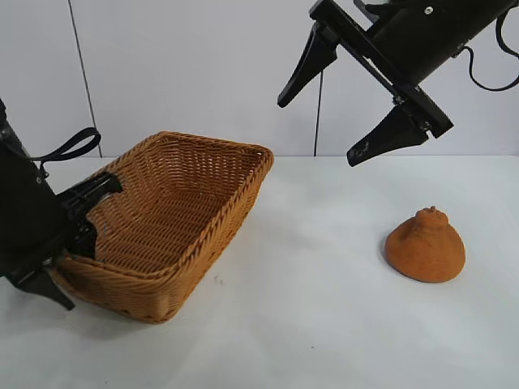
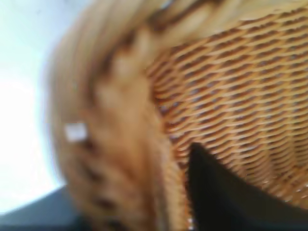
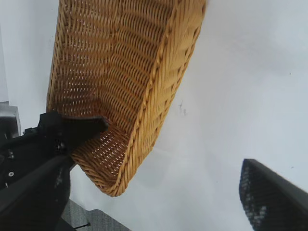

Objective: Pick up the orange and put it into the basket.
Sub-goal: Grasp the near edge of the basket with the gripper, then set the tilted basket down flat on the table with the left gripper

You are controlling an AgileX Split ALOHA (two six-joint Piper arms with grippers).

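Exterior view: knobby matte orange, woven basket

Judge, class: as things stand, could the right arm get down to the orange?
Probably yes. The right gripper hangs open above the table, and nothing lies between it and the orange; the basket sits well aside.

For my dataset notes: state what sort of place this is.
Probably a robot lab test bench: a bare white table against plain white wall panels, with two black arms and only a wicker basket and an orange.
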